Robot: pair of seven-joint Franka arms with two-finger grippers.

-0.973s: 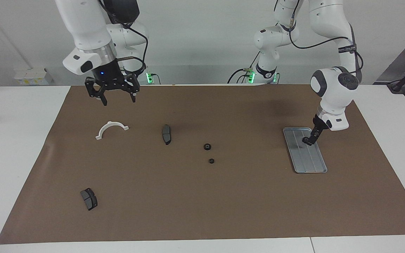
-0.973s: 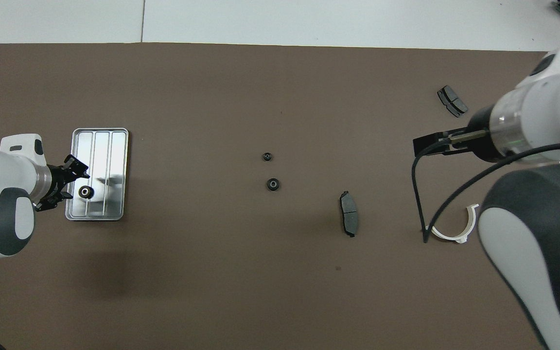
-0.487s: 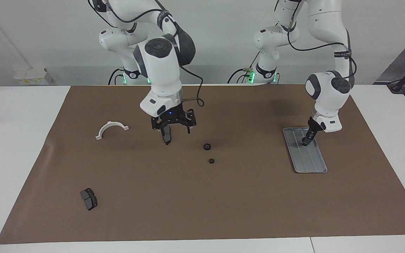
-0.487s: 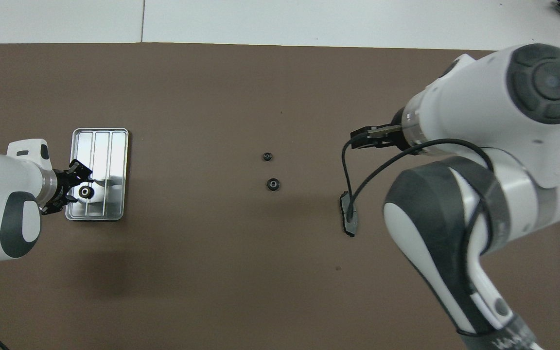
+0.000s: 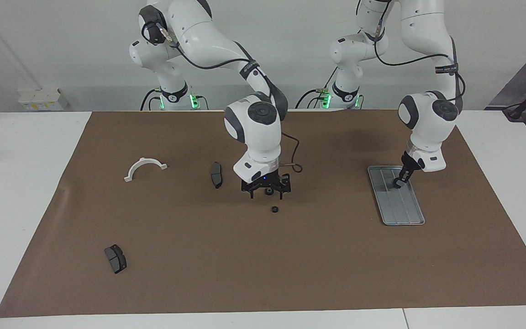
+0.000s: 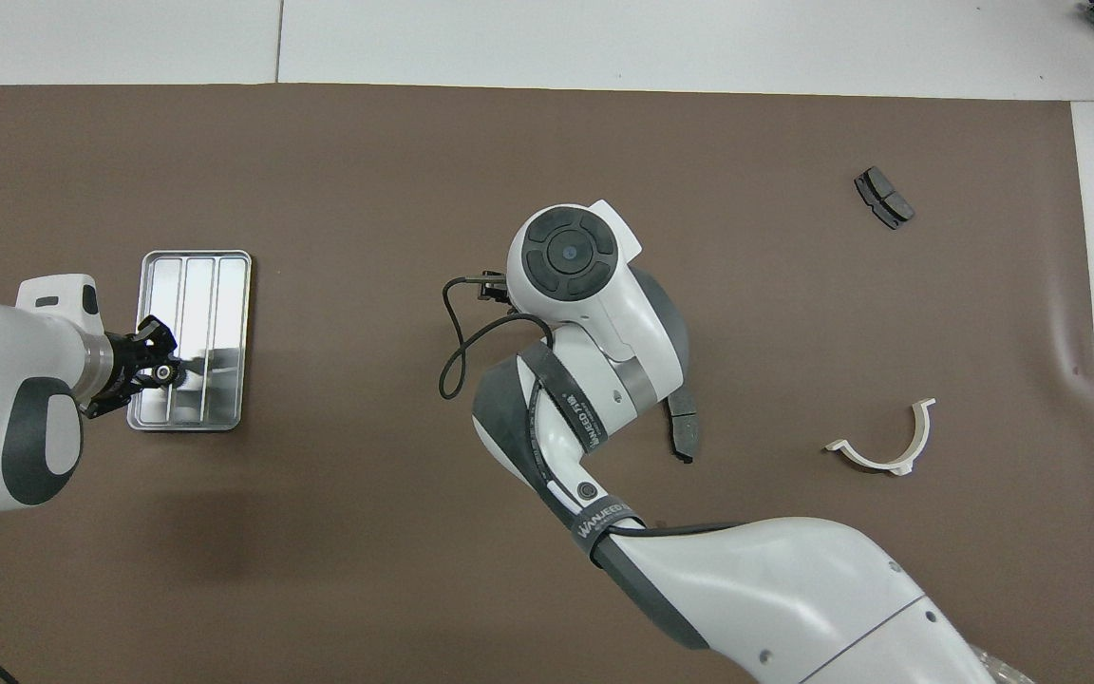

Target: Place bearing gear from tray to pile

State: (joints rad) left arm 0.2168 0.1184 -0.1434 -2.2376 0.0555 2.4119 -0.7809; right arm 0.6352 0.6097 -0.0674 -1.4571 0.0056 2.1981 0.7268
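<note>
We find the bearing gear on the tray, at the end of the tray nearest the robots, with the left gripper down on it. We cannot tell whether its fingers have clamped on the gear or merely stand around it. The gear is round, so we give it no heading. The tray lies toward the left arm's edge of the desk, its long axis and ridges running from the robots' edge toward the edge away from them.

At the desk's middle, the right gripper hangs low with its fingers apart above a second gear. A smaller gear lies just farther from the robots. The right arm covers both in the overhead view.

Toward the right arm's edge lie a dark brake pad, a white half-ring clamp, and another brake pad near the corner farthest from the robots.
</note>
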